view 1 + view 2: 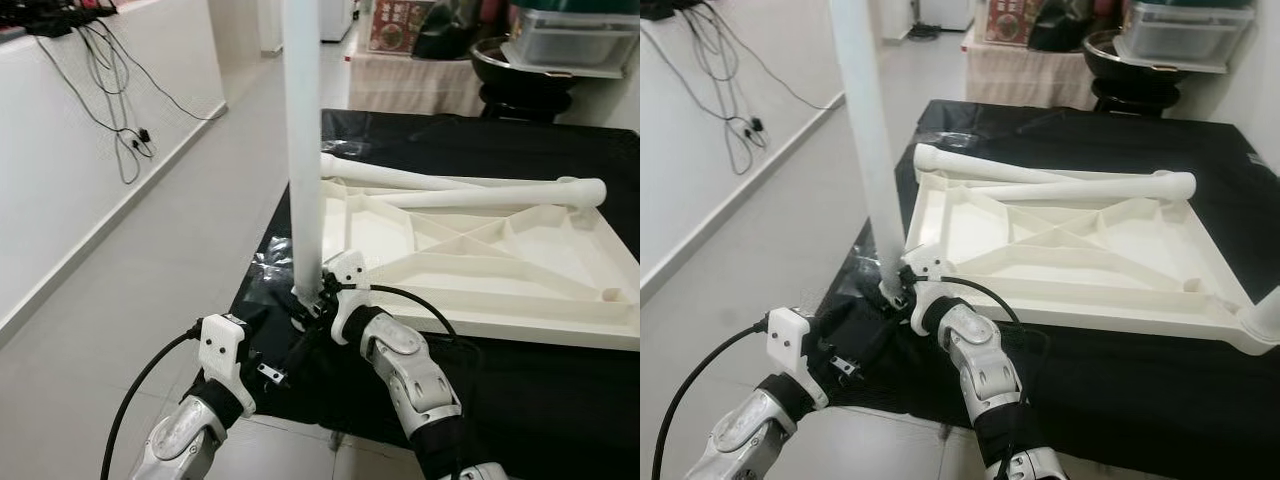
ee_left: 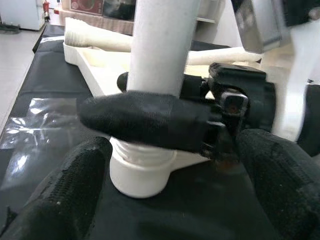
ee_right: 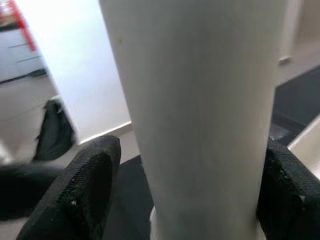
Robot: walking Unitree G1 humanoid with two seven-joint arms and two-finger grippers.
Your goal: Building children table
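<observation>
Head views: upside-down white tabletop (image 1: 480, 270) is lying on the black cloth (image 1: 540, 390). I am standing one white table leg (image 1: 303, 150) upright at its near-left corner socket (image 1: 305, 297). My right gripper (image 1: 322, 293) is reaching in at the leg's base. My left gripper (image 1: 290, 355) is sitting just beside it, fingers pointing at the socket. Two loose legs (image 1: 470, 190) are lying across the far edge.

Left wrist view: threads are showing above the socket (image 2: 142, 175), so I am judging the leg not fully screwed home. My right fingers (image 2: 145, 120) are around the leg; my left fingers (image 2: 65, 200) are spread apart, gripping nothing.

Right wrist view: my right fingers (image 3: 90, 180) are open on both sides of the leg (image 3: 200, 110).

Progress: first leg partly seated; the loose legs are waiting.
</observation>
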